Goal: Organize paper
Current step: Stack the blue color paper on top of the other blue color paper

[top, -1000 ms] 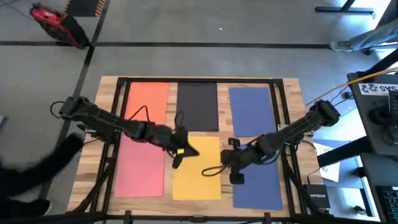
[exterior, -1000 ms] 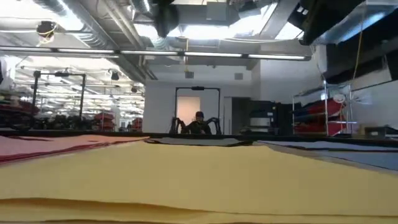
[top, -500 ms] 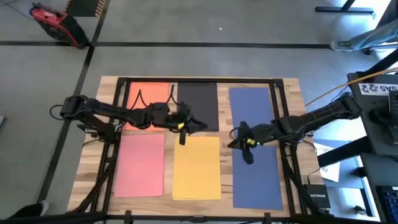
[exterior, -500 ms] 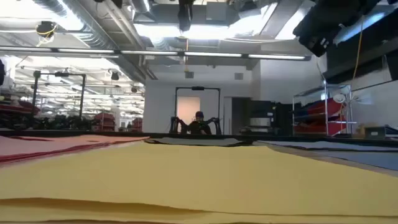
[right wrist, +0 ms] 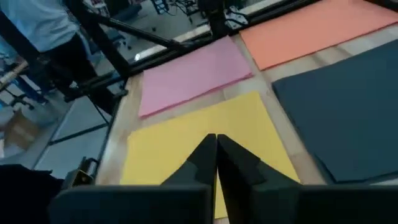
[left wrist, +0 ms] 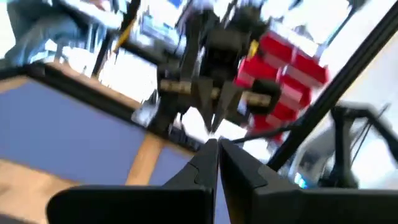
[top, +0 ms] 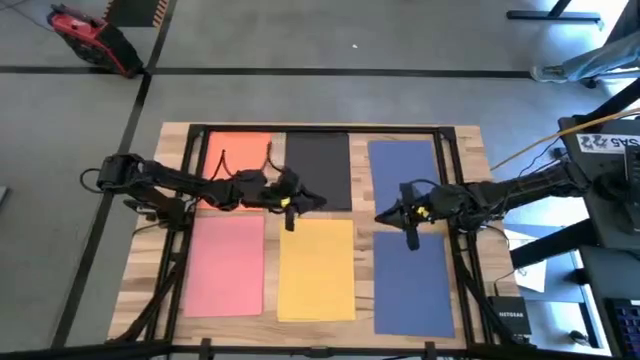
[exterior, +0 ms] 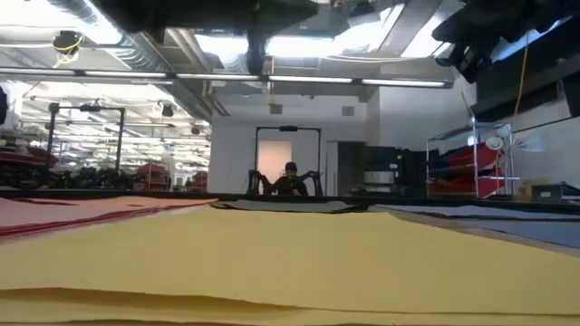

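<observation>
Six sheets of paper lie flat on the wooden table, in two rows. Orange (top: 237, 165), black (top: 318, 170) and blue (top: 404, 175) are at the far side. Pink (top: 226, 265), yellow (top: 316, 268) and a second blue (top: 412, 285) are at the near side. My left gripper (top: 316, 200) is shut above the seam between the black and yellow sheets and touches nothing. My right gripper (top: 381, 216) is shut above the gap between the two blue sheets, its fingers (right wrist: 216, 140) pointing toward the yellow sheet (right wrist: 186, 143).
Black frame rails (top: 448, 170) run along the table's left, right and far sides. A network box (top: 507, 322) lies off the near right corner, and a monitor stand (top: 610, 190) is at the right. A person (right wrist: 37, 31) stands beyond the table's left side.
My left gripper has drawn back from the yellow sheet's far left part toward the far edge, to the black sheet's near edge. My right gripper has left the yellow sheet's right side and gone toward the right and far edges. The sheets have stayed flat in place.
</observation>
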{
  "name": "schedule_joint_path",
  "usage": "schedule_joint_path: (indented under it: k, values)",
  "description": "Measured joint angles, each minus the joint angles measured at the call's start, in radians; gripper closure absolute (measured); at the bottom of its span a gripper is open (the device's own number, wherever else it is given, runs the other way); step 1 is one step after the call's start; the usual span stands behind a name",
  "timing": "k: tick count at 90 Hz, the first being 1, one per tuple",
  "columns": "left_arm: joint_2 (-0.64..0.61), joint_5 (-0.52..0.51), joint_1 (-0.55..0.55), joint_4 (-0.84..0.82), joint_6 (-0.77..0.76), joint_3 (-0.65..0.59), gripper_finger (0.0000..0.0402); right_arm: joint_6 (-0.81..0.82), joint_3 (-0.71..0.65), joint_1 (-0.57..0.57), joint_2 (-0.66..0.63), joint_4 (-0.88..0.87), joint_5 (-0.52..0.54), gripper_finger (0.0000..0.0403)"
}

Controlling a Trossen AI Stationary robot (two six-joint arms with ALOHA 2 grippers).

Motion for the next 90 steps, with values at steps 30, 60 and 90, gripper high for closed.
schedule_joint_path:
  k: [30,60,90]
  values:
    - [-0.013,-0.001,0.104,0.187,-0.128,-0.288,0.0402,-0.007,-0.001,-0.141,0.089,-0.219,-0.023,0.0403]
    - [-0.039,0.121,0.266,0.19,-0.124,-0.297,0.0402,-0.063,0.0,-0.287,0.274,-0.33,-0.03,0.032]
    - [-0.04,0.181,0.349,0.155,-0.134,-0.297,0.0402,-0.317,0.0,-0.253,0.439,-0.356,-0.036,0.0241]
